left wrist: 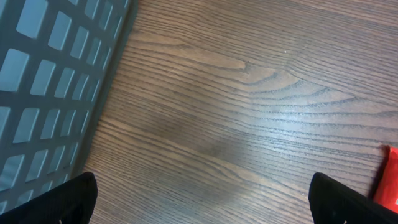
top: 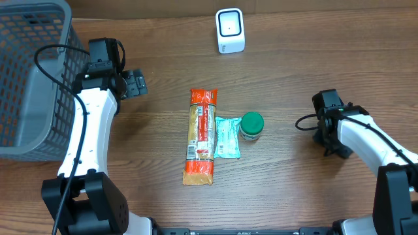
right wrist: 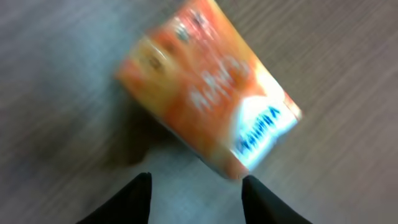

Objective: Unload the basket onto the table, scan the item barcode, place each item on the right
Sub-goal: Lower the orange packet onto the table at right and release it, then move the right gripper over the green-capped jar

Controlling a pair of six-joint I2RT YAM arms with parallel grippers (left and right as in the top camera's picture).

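Observation:
A blurred orange pack [right wrist: 205, 93] with a white and blue end lies on the table just beyond my right gripper [right wrist: 196, 180]. That gripper is open, with nothing between its fingers, and its right fingertip [right wrist: 252, 186] is close to the pack's near corner. In the overhead view my right gripper [top: 333, 145] points down at the table's right side and the arm hides this pack. The white scanner [top: 230, 31] stands at the back centre. My left gripper [top: 134, 83] is wide open over bare wood [left wrist: 202, 199], beside the basket.
A long orange package [top: 201, 136], a teal packet [top: 226, 138] and a green-lidded jar [top: 251, 126] lie mid-table. A grey mesh basket [top: 29, 78] fills the far left. The long package's red edge [left wrist: 388, 180] shows at the right of the left wrist view.

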